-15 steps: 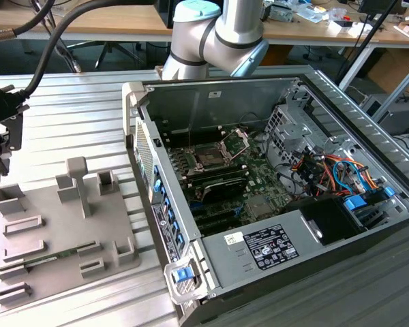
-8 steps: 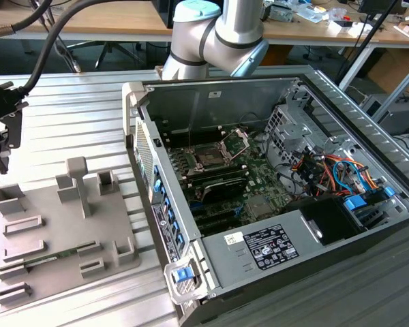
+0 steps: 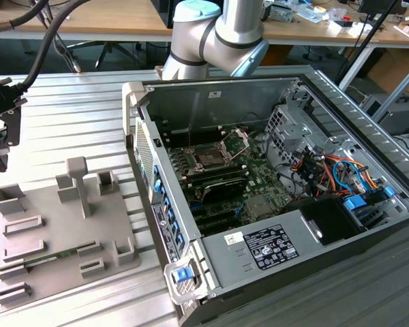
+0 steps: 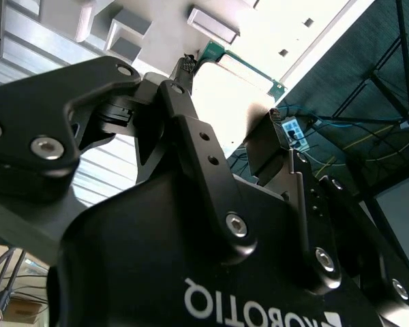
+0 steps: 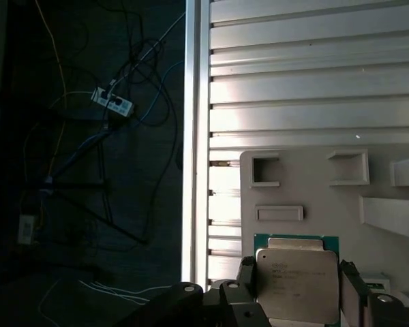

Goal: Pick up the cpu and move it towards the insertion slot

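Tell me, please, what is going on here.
The arm's claw has the cpu between its fingers, over the grey fixture tray on the slatted table. The insertion slot lies inside the open computer case, toward the exterior view's right, well apart from the claw.

Exterior view: you get soft, even daylight with no hard shadows. The slatted table (image 3: 75, 109) has a mild sheen. The inside of the computer case (image 3: 259, 163) sits in shade, darkest along its walls.

First wrist view: exposure is split. The table slats glare in bright bands, and the floor (image 5: 75, 170) past the table edge is nearly black. The cpu (image 5: 296, 272) lid carries a soft sheen, and the gripper (image 5: 298, 300) around it reads near-black.

Second wrist view: you're shooting into strong backlight. The fixture plate (image 4: 238, 75) is blown out to white. The gripper body is a dark silhouette, with small highlights on its screws.
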Robot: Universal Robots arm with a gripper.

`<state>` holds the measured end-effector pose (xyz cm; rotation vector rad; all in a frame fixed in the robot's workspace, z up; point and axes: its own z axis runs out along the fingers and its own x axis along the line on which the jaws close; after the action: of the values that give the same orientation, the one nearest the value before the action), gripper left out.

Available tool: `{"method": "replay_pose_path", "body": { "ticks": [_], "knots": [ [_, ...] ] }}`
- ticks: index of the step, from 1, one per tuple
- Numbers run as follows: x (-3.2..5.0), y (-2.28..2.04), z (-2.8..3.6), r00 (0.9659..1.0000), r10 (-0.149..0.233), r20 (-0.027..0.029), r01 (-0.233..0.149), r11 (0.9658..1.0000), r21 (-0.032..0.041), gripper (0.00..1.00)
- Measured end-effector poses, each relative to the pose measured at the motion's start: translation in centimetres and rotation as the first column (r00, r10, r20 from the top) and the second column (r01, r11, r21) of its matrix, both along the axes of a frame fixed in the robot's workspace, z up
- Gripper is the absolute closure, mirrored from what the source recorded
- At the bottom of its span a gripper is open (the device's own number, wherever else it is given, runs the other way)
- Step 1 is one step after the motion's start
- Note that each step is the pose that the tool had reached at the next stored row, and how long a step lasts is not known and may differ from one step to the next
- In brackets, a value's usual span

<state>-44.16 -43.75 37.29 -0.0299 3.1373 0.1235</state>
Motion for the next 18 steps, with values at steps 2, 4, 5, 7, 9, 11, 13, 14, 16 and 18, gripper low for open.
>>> {"method": "replay_pose_path", "body": {
  "ticks": [2,4,5,7,9,11,13,14,16,18],
  "knots": [
    [0.0,0.0,0.08,1.0,0.0,-0.0001,0.0,1.0,0.0005,0.45],
    [0.0,0.0,0.15,1.0,0.0,0.0,0.0,1.0,0.001,0.45],
    [0.0,0.0,0.19,1.0,0.0,0.0,0.0,1.0,0.0012,0.45],
    [0.0,0.0,0.29,1.0,0.0,0.0,0.0,1.0,0.002,0.45],
    [0.0,0.0,0.37,1.0,0.0,0.0001,0.0,1.0,0.0027,0.45],
    [0.0,0.0,0.49,1.0,0.0,0.0,0.0,1.0,0.0037,0.45],
    [0.0,0.0,0.55,1.0,0.0,0.0,0.0,1.0,0.0041,0.45],
    [0.0,0.0,0.61,1.0,0.0,-0.0001,0.0,1.0,0.0045,0.45],
    [0.0,0.0,0.69,1.0,0.0,0.0,0.0,1.0,0.0051,0.45],
    [0.0,0.0,0.77,1.0,0.0,0.0,0.0,1.0,0.0056,0.45]
  ]
}}
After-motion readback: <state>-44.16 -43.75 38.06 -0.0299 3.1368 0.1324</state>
